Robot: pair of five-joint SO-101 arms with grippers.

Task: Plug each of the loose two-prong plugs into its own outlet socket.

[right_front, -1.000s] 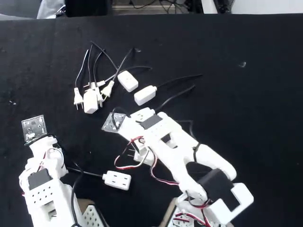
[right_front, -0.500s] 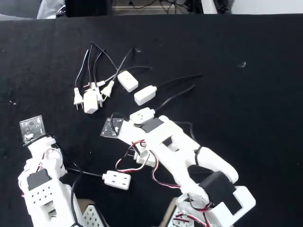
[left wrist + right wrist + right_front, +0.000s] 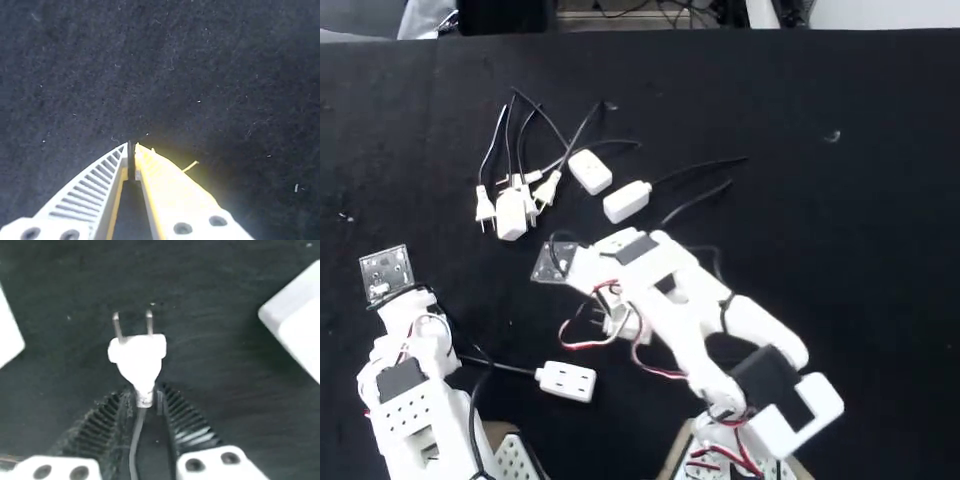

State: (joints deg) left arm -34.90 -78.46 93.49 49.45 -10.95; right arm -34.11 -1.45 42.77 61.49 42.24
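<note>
- The right gripper (image 3: 145,393) is clamped on the neck of a two-prong plug (image 3: 137,356), and the cord runs back between its fingers.
- The plug's prongs point straight away from the fingertips, over the black table (image 3: 225,385).
- Ahead of the prongs, an outlet socket (image 3: 295,315) lies off to one side and another white block (image 3: 7,335) to the other, both apart from them.
- The left gripper (image 3: 132,148) has its tips pressed together, close above the table.
</note>
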